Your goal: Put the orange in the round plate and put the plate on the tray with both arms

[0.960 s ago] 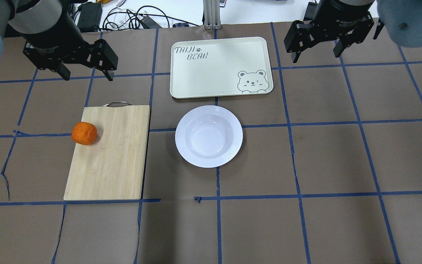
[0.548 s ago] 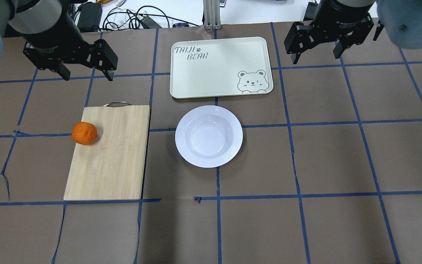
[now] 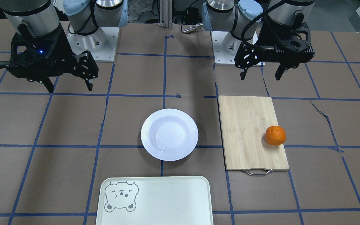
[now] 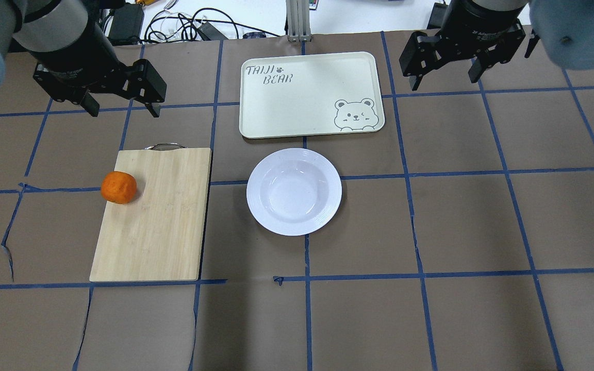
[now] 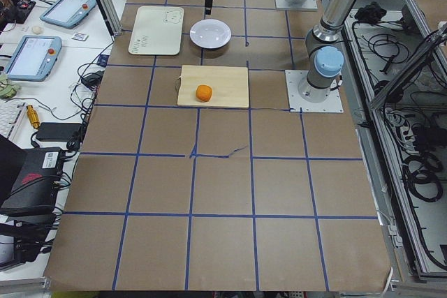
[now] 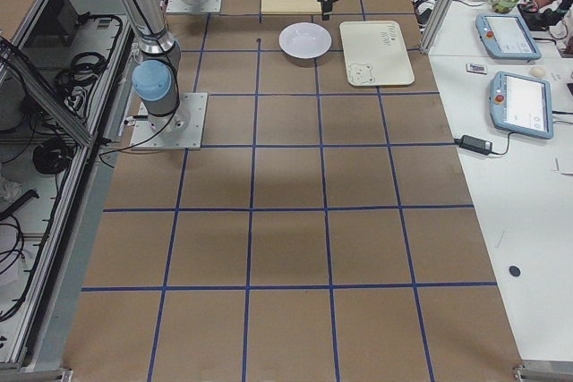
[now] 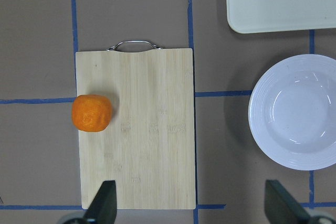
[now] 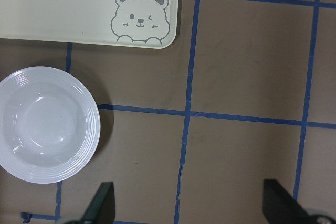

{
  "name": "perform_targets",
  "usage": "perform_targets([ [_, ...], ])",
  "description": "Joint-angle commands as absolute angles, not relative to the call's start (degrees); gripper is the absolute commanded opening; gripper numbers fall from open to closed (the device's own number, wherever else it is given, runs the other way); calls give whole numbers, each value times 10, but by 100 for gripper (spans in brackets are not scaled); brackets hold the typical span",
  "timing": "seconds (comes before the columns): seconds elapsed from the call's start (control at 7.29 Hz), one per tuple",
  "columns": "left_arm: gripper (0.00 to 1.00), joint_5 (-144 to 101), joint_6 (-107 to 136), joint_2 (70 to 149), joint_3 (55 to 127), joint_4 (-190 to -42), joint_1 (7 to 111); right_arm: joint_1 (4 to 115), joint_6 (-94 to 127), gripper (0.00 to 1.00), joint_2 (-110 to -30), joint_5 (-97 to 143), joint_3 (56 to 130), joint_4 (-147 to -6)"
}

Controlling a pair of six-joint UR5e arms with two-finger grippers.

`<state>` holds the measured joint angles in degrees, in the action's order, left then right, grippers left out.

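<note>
The orange [image 4: 118, 187] rests on the left edge of a bamboo cutting board [image 4: 158, 221], also seen in the front view [image 3: 275, 135] and the left wrist view [image 7: 92, 113]. The round plate [image 4: 294, 191] sits empty at the table's middle, just in front of the cream bear tray [image 4: 310, 95]. My left gripper [image 4: 123, 110] hovers open high above the board, well apart from the orange. My right gripper [image 4: 444, 81] hangs open beside the tray's right end, holding nothing. Both wrist views show wide-spread fingertips [image 7: 105, 205] [image 8: 102, 203].
Brown paper with blue tape lines covers the table [image 4: 462, 226]. The board's metal handle [image 4: 164, 146] points toward the far side. Cables and a power brick [image 4: 124, 23] lie past the far edge. Two arm bases [image 3: 92, 37] stand on the robot's side.
Both arms have shifted only very slightly. The orange, plate, tray and board have not moved.
</note>
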<state>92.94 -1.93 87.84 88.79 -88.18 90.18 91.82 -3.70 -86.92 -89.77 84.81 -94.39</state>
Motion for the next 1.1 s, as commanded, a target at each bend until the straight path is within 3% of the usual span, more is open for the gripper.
perform_targets([
  [0.0, 100, 929, -18, 873, 894, -882, 903, 918, -39, 100, -869, -899, 848, -944],
  [0.69, 100, 923, -49, 873, 923, -869, 904, 913, -39, 100, -869, -898, 849, -944],
  [0.96, 100, 929, -51, 910, 953, -804, 887, 912, -35, 100, -869, -897, 849, -945],
])
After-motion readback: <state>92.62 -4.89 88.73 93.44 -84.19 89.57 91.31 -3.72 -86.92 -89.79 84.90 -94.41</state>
